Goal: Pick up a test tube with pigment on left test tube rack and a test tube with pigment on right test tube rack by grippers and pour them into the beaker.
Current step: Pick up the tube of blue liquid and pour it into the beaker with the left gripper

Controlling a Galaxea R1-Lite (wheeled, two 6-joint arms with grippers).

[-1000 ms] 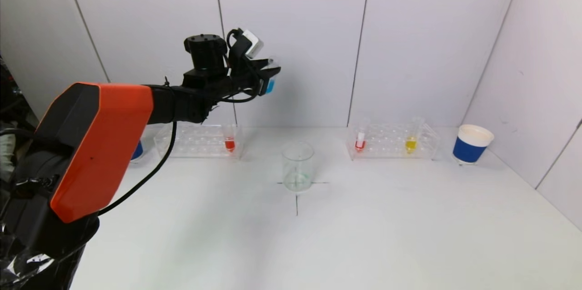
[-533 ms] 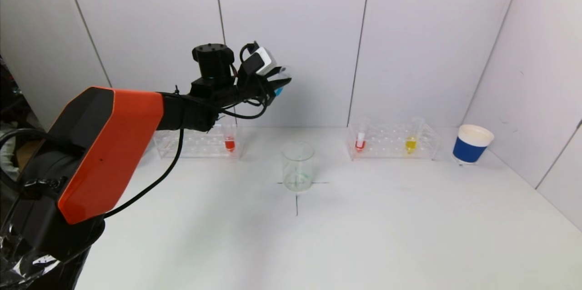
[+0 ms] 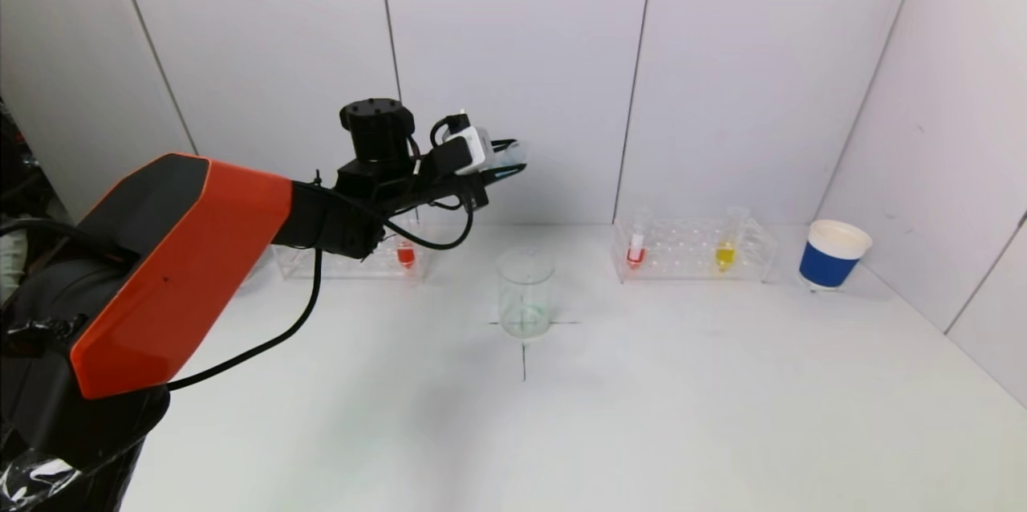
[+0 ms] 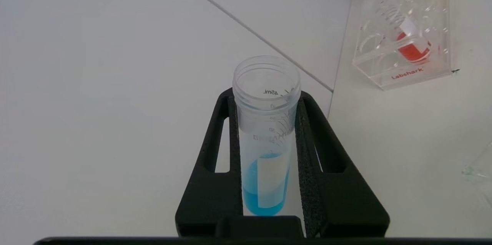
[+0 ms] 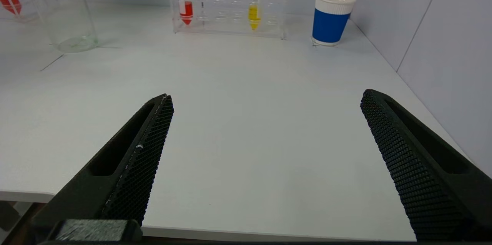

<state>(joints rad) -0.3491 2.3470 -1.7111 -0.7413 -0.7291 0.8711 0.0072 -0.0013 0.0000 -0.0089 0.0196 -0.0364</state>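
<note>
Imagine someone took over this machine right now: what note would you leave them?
Left gripper: shut on the blue-pigment test tube, raised above and left of the beaker.
Right gripper: open, holding nothing, raised over the table's near edge.
Right test tube rack: red and yellow tubes standing in it. Left test tube rack: one red tube.
Done: left tube picked.
Left: pour it, pick a right-rack tube, pour that.

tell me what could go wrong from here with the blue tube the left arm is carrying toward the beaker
1. The left gripper holds the open blue tube tipped nearly sideways, up in the air and short of the beaker; liquid could spill onto the table before it gets there.
2. The beaker's mouth is lower than the tube, so a pour from this height may miss or splash.
3. The tube is gripped by two fingers only; it might slip while tilting.
</note>
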